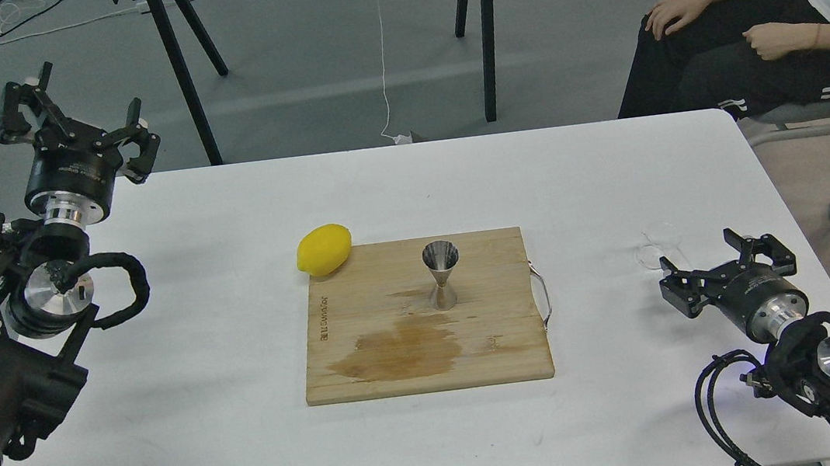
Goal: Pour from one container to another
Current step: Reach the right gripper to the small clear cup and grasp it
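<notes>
The clear glass cup (657,244) stands on the white table right of the board. My right gripper (723,265) is open just in front of the cup, its fingers spread wide and nothing between them. The steel jigger (441,274) stands upright on the wooden cutting board (429,356). My left gripper (71,127) is raised at the table's far left corner, open and empty, far from both vessels.
A yellow lemon (324,249) rests at the board's far left corner. A brown wet stain (397,348) marks the board's front. A seated person (767,29) is at the back right. The table edge (814,234) runs close to my right gripper.
</notes>
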